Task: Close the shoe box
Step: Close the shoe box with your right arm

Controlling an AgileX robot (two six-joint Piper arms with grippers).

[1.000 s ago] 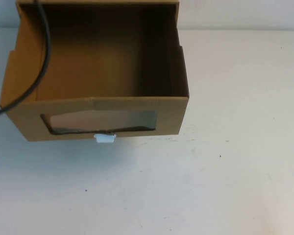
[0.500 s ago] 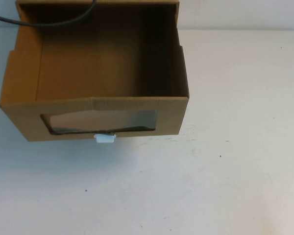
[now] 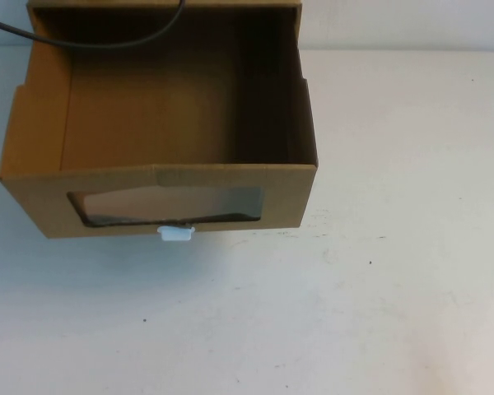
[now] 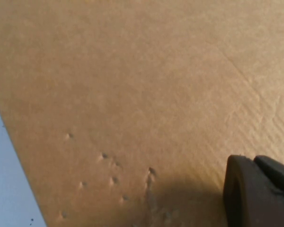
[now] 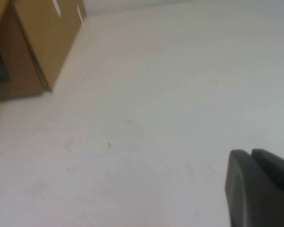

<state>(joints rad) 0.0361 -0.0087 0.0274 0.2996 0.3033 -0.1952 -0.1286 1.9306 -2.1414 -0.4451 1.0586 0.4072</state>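
Shoe box (image 3: 160, 123) at the table's (image 3: 395, 271) far left corner, drawer pulled out and open on top, clear window (image 3: 169, 204) facing the near edge, white pull tab (image 3: 174, 234) just below it. Left gripper (image 4: 258, 194) close against a cardboard wall. Right gripper (image 5: 258, 189) over bare table, well apart from the box. Black cable (image 3: 90, 39) draped across the far rim.

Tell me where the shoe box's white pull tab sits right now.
In the high view, the white pull tab sits at the bottom edge of the shoe box front, just under the clear window, on the robot's left half of the white table.
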